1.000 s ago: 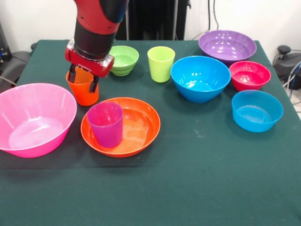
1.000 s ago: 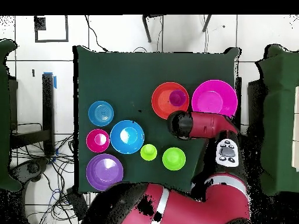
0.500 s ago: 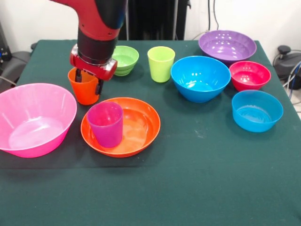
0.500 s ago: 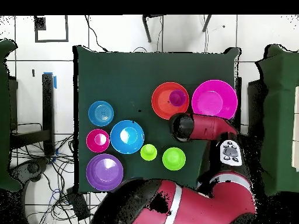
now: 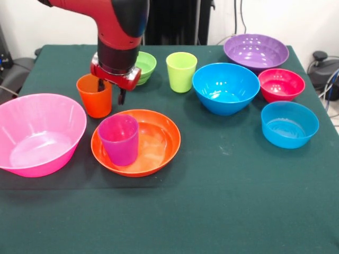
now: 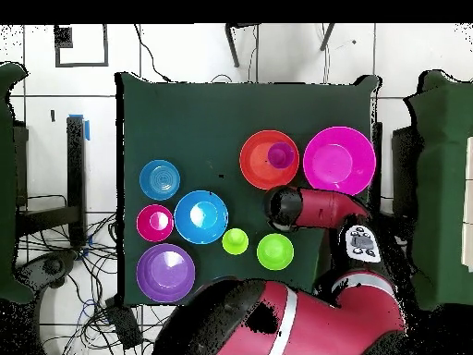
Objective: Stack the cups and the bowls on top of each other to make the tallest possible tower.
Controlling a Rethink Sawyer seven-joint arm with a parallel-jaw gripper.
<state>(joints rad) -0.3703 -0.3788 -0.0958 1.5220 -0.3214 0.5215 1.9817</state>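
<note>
1. The orange cup (image 5: 95,96) stands upright on the table (image 5: 222,201), just behind the orange bowl (image 5: 153,143) that holds the purple cup (image 5: 118,139).
2. The gripper (image 5: 110,90) sits at the orange cup's right rim, jaws apart, one finger dipping inside the wall and the other outside it; it has not clamped.
3. The cup looks light, stiff and glossy, so probably slippery. A pinch across the rim wall seems the natural hold.
4. Around it: pink bowl (image 5: 37,132) to the left, green bowl (image 5: 142,66) and lime green cup (image 5: 181,71) behind, blue bowl (image 5: 225,87), purple bowl (image 5: 256,51), red bowl (image 5: 281,84) and light blue bowl (image 5: 289,124) to the right.
5. No tower stands yet.
6. No readable writing or brand shows.
</note>
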